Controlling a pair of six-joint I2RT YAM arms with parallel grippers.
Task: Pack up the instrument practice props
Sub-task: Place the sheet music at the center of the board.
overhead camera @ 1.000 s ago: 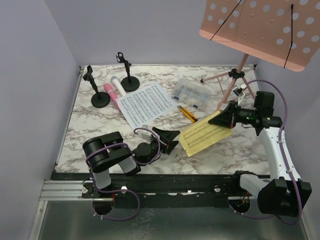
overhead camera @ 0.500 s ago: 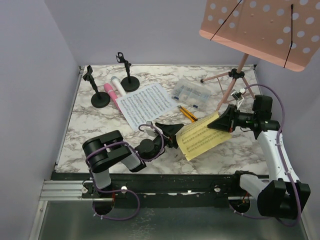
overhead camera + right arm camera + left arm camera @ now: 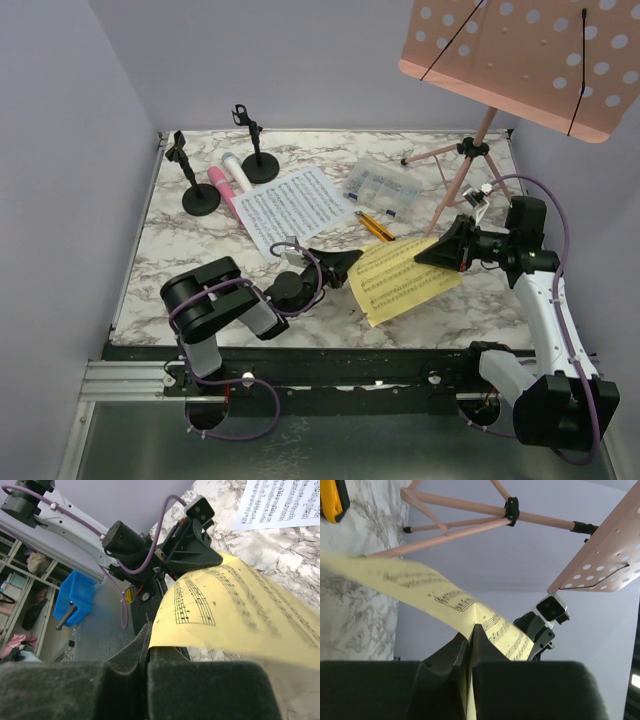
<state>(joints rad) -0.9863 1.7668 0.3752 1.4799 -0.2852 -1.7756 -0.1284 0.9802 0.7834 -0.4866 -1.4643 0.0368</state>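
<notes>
- Pinching the yellow sheet-music page (image 3: pixel 400 280) at its 9 o'clock edge, the left tool (image 3: pixel 471 630) has its fingers pressed together on the paper.
- The right tool (image 3: pixel 148 640) nips the same page at its 3 o'clock corner, also pressed together on it.
- With a grip at each end, the page arches between the two tools, its middle raised off the worktop (image 3: pixel 180 270). Judging by this, two grips keep a limp sheet taut enough to carry or fold.
- The page hangs at about 4 o'clock from the worktop's middle.
- The white page (image 3: pixel 290 208) lies flat at 11 o'clock from it.
- The pink microphone (image 3: pixel 222 190), white microphone (image 3: pixel 232 165) and two mic holders (image 3: pixel 200 200) sit at the worktop's 10 o'clock, untouched.
- The pink music rack (image 3: pixel 520 60) stands at 2 o'clock.
- The clear compartment box (image 3: pixel 383 188) rests at 12 o'clock from the yellow page, with the utility knife (image 3: pixel 375 228) just beside it. What its cells hold is too small to tell, and none of the props is in it.
</notes>
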